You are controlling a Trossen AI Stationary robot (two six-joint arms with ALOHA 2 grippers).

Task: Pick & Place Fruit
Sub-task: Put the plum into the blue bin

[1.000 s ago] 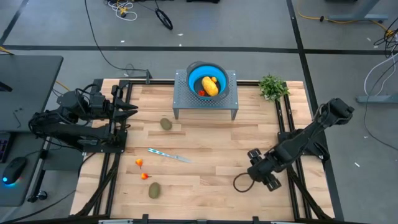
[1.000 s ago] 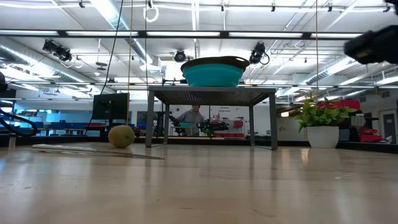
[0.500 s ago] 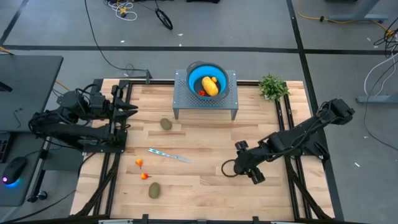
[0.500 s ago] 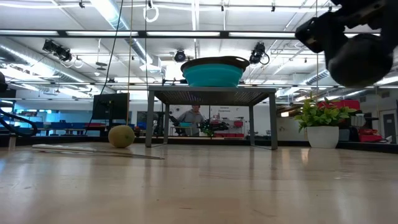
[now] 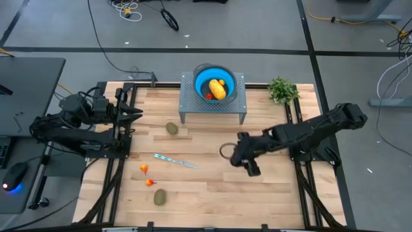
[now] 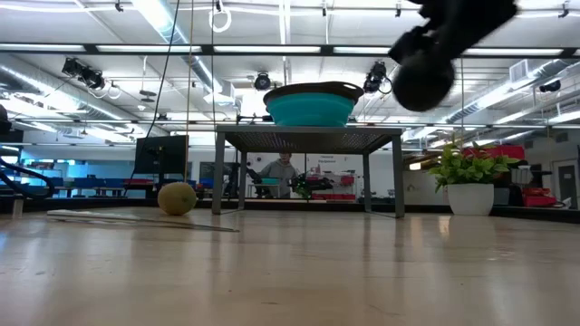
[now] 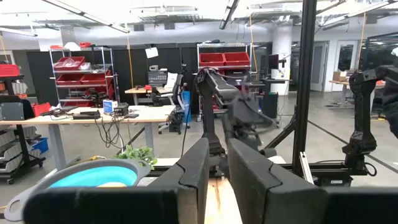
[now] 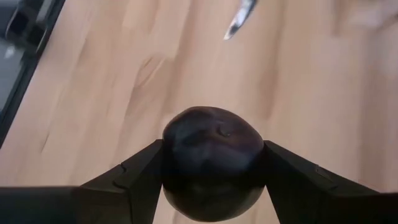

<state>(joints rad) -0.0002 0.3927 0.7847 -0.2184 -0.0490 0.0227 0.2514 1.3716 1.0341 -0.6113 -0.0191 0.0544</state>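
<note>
Carrying a dark round plum-like fruit (image 8: 211, 162) clamped in its jaws, right gripper (image 5: 239, 153) has moved from desk's (image 5: 212, 187) right edge toward centre. Left gripper (image 5: 132, 113) parked, jaws nearly closed, empty. Desk: two brown-green kiwi ovals (image 5: 172, 128), two tiny red-orange fruits (image 5: 144, 169); one large yellow fruit, a smaller orange one and a red one in blue bowl (image 5: 201, 76).

High camera looks straight down on my whole table (image 5: 212, 174). Low camera sits at tabletop level, facing the room behind. Both catch the blue bowl (image 5: 214, 87) on its stand. My left wrist camera faces across the table; right wrist camera looks closely down at wood.
</note>
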